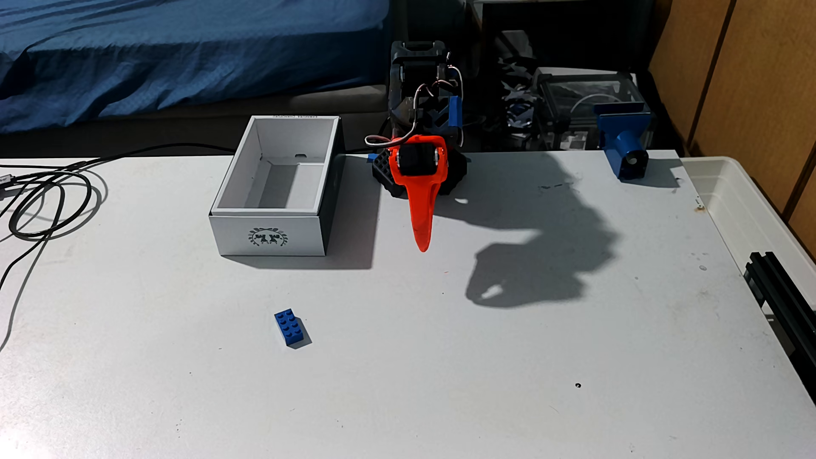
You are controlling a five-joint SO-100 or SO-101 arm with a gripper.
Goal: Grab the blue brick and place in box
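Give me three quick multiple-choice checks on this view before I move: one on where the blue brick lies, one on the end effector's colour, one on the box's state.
1. Where does the blue brick lie?
A. Inside the box
B. On the table, nearer the camera than the box
C. In the end effector

2. What colour is the end effector?
A. Orange
B. Green
C. White

3. What state is the box in?
A. Lidded
B. Tipped over
C. Open-topped and empty

Answers:
1 B, the brick sits on the bare white table, apart from the box.
2 A, its long pointed finger is bright orange.
3 C, its white floor shows with nothing on it.
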